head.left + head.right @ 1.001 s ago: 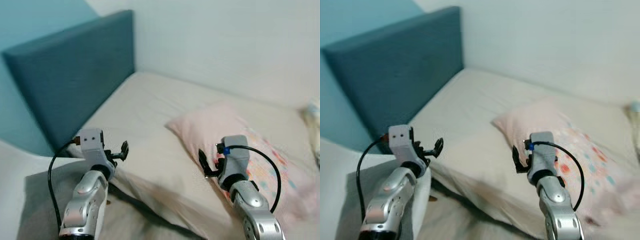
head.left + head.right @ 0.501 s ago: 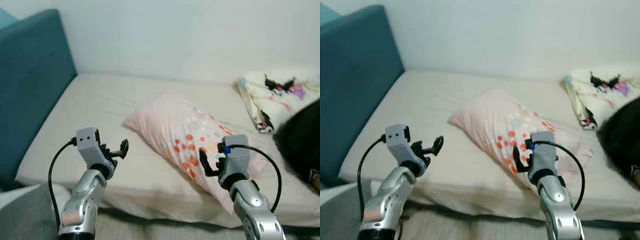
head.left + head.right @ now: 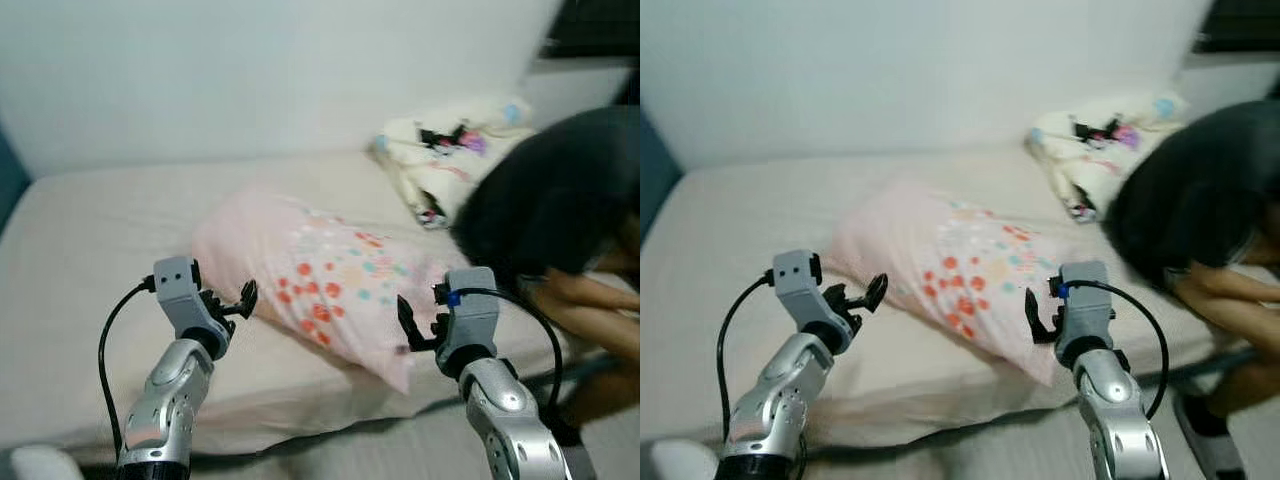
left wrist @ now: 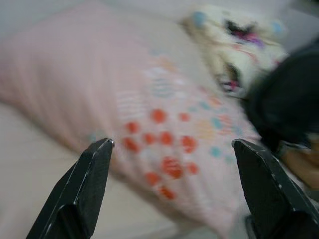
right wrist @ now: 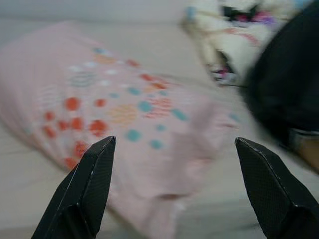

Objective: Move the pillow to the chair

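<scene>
A pink pillow [image 3: 320, 275] with red, orange and teal dots lies flat on the bed [image 3: 90, 250], reaching to the bed's near edge. My left gripper [image 3: 246, 300] is held up in front of the pillow's left end, open and holding nothing. My right gripper [image 3: 402, 322] is raised just before the pillow's near right corner, also open and holding nothing. Both wrist views look over the pillow [image 4: 164, 114] [image 5: 114, 109] between wide-apart fingers. The picture is blurred.
A person in a dark top [image 3: 550, 195] sits on the right part of the bed, an arm [image 3: 590, 290] stretched along its edge. A cream blanket with a cartoon print [image 3: 440, 150] is bunched at the back by the white wall. Floor lies below the bed edge.
The whole picture has swung to the right: the blue headboard has almost left the view and the person has come in. Both arms keep the same raised pose, with the grippers open.
</scene>
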You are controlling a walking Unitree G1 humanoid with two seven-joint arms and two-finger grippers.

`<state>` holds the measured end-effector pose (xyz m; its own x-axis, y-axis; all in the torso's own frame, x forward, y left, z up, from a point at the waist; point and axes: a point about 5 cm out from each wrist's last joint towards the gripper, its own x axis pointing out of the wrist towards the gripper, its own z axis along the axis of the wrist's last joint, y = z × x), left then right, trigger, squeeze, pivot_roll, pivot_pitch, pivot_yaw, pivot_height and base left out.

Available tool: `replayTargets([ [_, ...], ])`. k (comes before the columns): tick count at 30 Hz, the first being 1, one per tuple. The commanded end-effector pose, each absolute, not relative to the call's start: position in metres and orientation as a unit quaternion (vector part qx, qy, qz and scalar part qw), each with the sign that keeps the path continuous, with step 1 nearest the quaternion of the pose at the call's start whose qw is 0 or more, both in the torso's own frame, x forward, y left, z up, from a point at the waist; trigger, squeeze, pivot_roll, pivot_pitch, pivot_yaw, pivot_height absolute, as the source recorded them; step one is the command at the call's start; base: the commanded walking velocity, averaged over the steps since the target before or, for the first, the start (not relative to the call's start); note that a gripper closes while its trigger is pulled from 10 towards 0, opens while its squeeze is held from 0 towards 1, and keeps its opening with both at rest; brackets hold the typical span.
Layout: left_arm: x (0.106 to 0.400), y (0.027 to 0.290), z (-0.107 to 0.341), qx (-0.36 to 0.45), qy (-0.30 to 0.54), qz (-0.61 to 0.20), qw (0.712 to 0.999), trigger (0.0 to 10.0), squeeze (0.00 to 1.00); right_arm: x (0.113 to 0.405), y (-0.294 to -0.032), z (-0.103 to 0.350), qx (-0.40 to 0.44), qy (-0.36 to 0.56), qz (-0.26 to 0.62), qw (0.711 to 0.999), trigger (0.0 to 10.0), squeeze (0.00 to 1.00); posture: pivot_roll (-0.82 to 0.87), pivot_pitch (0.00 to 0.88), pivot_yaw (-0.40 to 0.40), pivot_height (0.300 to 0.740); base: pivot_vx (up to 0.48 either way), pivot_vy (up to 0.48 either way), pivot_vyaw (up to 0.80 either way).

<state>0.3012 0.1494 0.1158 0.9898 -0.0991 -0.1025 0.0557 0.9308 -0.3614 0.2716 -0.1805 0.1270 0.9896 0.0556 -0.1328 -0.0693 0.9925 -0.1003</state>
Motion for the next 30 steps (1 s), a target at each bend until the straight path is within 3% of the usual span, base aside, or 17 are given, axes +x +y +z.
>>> replayTargets([
  [1,0.2982,0.1522,0.1088,-0.177,0.071,-0.034,0.981,10.0,0.00,0.2701,-0.1779,0.1226,-0.051,0.069,0.036,0.996,10.0,0.00,-0.08,0.046,-0.007,0.740,0.000,0.000,-0.80],
  [6,0.2975,0.1529,0.1077,-0.176,0.073,-0.034,0.981,10.0,0.00,0.2698,-0.1760,0.1222,-0.056,0.069,0.037,0.995,10.0,0.00,-0.08,0.041,-0.004,0.740,0.000,0.000,-0.80],
  [10,0.2973,0.1523,0.1069,-0.159,0.075,-0.033,0.984,10.0,0.00,0.2692,-0.1753,0.1230,-0.054,0.060,0.043,0.996,10.0,0.00,-0.09,0.032,-0.002,0.740,0.000,-0.163,0.00],
  [24,0.2971,0.1541,0.1069,-0.130,0.074,-0.019,0.989,10.0,0.00,0.2677,-0.1720,0.1224,-0.066,0.057,0.058,0.994,10.0,0.00,-0.09,0.030,0.000,0.740,0.000,-0.480,0.00],
  [30,0.2975,0.1602,0.1081,-0.075,0.075,0.023,0.994,10.0,0.00,0.2673,-0.1710,0.1216,-0.057,0.059,0.063,0.995,10.0,0.00,-0.09,0.034,0.002,0.740,0.000,-0.160,0.53],
])
